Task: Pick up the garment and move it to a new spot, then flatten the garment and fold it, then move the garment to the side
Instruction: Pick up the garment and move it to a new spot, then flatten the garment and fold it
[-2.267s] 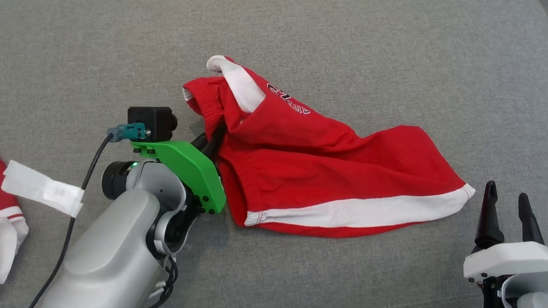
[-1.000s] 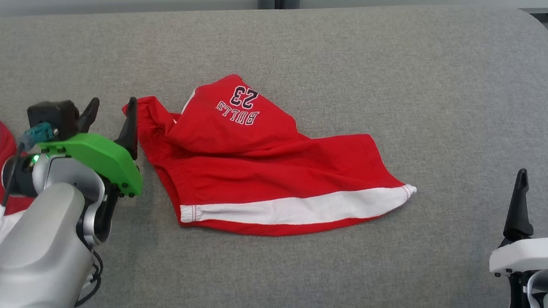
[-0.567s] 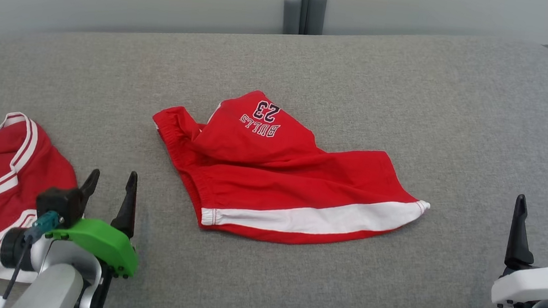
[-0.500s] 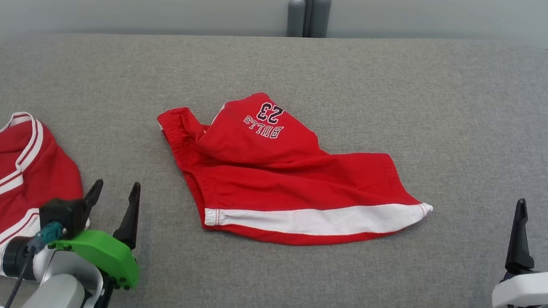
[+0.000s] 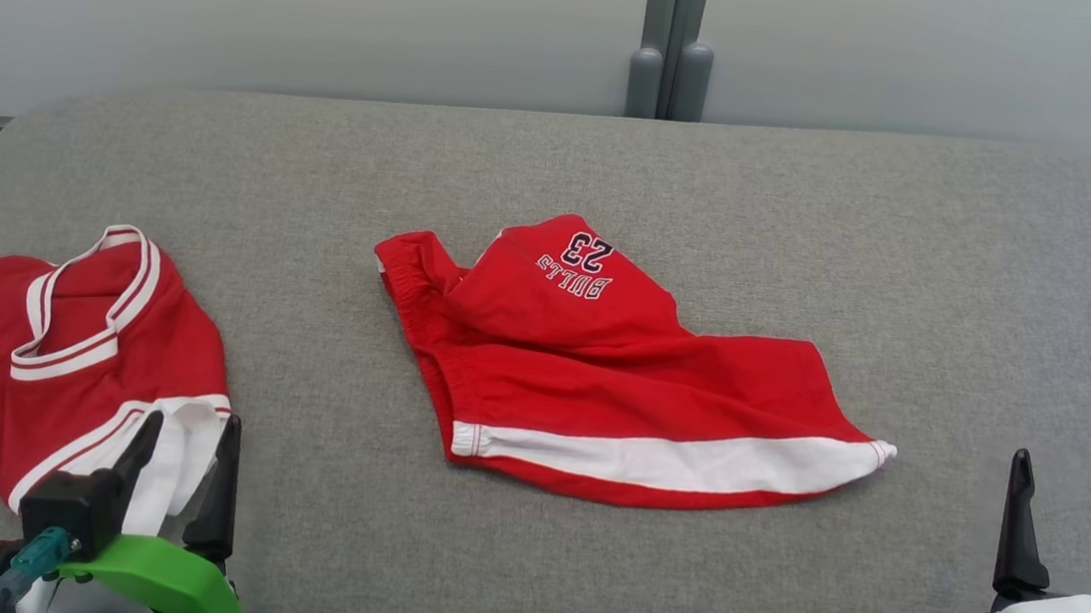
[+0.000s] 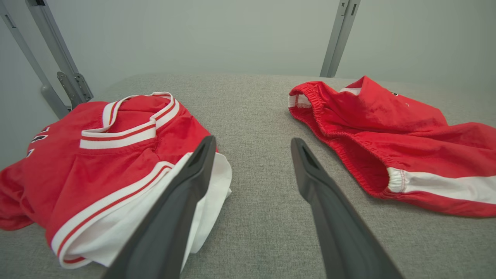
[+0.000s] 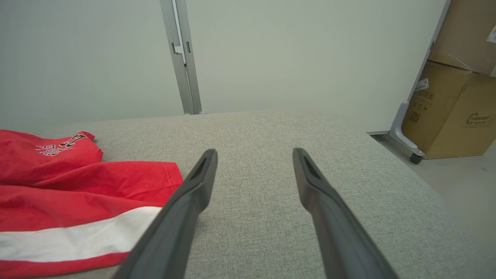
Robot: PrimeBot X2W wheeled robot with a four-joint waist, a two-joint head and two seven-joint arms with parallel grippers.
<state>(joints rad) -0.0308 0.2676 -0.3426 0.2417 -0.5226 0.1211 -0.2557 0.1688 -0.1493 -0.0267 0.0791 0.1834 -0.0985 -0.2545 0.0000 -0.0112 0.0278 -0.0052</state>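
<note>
The garment, red shorts [image 5: 618,384] with a white side stripe and "BULLS 23" print, lies crumpled in the middle of the grey cushion [image 5: 814,222], one leg folded over the other. My left gripper [image 5: 194,423] is open at the lower left, apart from the shorts, fingers over the hem of a red jersey. The left wrist view shows this gripper [image 6: 254,140] empty, with the shorts' waistband [image 6: 387,131] to its right. My right gripper [image 5: 1063,465] is open at the lower right. In its own wrist view the right gripper [image 7: 255,151] is empty, the shorts [image 7: 58,182] to its left.
A red and white jersey [image 5: 72,341] lies bunched at the cushion's left end, also seen as the jersey [image 6: 108,155] under my left finger. A pale wall with a metal post [image 5: 671,38] runs behind. Cardboard boxes [image 7: 457,104] stand on the floor past the right end.
My left gripper let go of the shorts' waistband and drew back to the lower left beside the jersey. The shorts settled with the print facing up. The camera view has shifted.
</note>
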